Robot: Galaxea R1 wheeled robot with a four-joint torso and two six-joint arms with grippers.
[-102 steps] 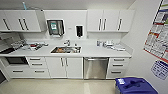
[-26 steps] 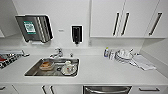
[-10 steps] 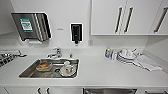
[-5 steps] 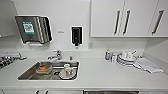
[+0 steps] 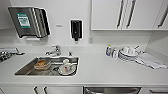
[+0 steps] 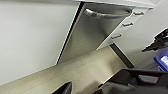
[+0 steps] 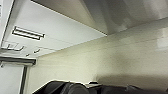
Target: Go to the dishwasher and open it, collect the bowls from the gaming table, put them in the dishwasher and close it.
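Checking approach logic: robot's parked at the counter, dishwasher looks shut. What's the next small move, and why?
Probably bring the left arm up to the bar handle. The dishwasher sits right below the counter edge, door closed, and the left wrist view already faces its steel front with the handle untouched.

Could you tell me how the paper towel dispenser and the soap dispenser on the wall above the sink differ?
The paper towel dispenser is wide, silvery grey, with a green label; the soap dispenser is narrow, upright, plain black. The towel dispenser hangs above the sink's left end, the soap dispenser beside the tap. Both are mounted on the white wall above the counter.
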